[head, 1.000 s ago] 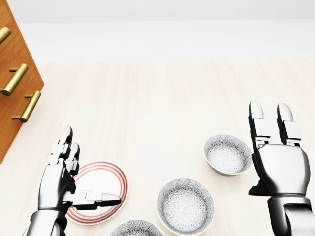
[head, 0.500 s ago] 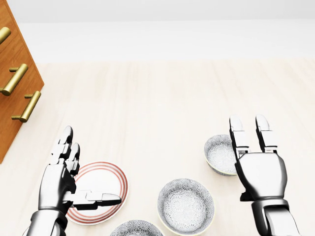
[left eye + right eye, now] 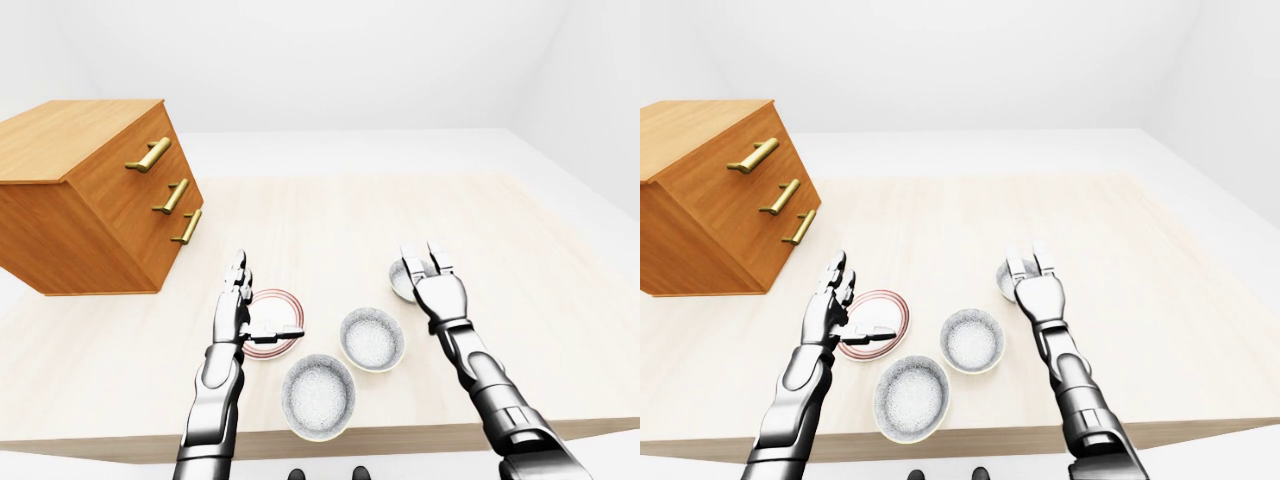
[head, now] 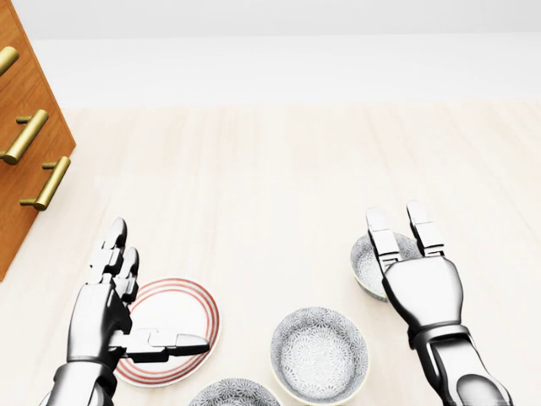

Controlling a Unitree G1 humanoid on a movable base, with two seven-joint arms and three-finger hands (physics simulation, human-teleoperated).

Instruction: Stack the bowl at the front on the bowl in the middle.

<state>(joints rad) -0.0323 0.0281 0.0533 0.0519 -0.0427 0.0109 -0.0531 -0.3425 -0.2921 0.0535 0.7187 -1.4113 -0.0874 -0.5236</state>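
- My right fingers are straight and parted, gripping nothing. In the head view they lie across the right part of the top bowl. I cannot tell whether they touch it.
- The right hand is open behind them, its back towards the camera, and sits to the right of the middle bowl.
- My left fingers stand upright, pressed close together, with the thumb stuck out sideways over the plate.
- The left hand holds nothing and covers the plate's left edge.
- The bottom bowl sits upright near the table edge, between my arms. It is just beside the middle bowl, down and to the left of it in the left-eye view, and neither hand touches it.
- The three bowls run in a diagonal from bottom left to top right.
- A dresser stands at the table's far left.
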